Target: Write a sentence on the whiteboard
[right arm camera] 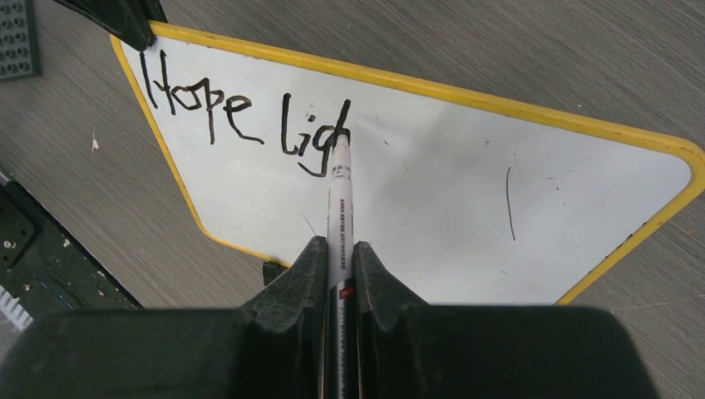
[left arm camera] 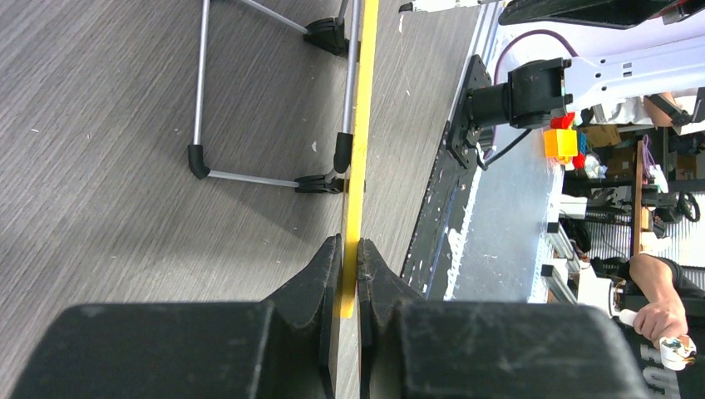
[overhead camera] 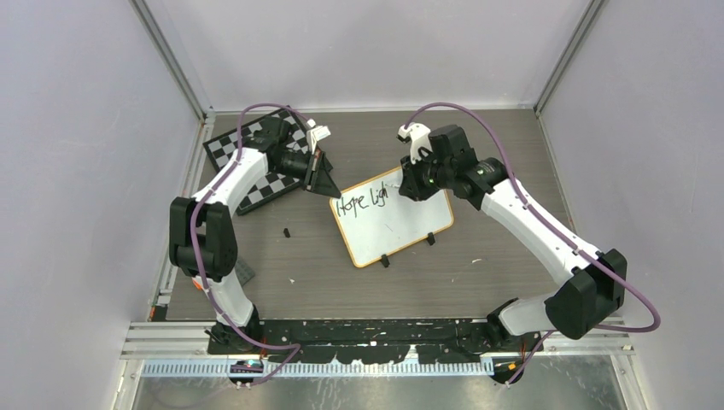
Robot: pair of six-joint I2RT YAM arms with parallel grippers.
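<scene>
My left tool [left arm camera: 349, 249] is pinched shut on the yellow rim of the whiteboard [overhead camera: 397, 231], which sits near the middle of the bench [overhead camera: 512, 282]. My right tool [right arm camera: 339, 249] is clamped around the marker [right arm camera: 341, 187], its tip on the board. The writing reads "Hope Ligh", so I judge the word unfinished, with the rest of the sentence left to write.

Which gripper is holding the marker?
The right gripper, shut on the white marker with its tip on the whiteboard; the left gripper pinches the board's yellow rim instead.
</scene>
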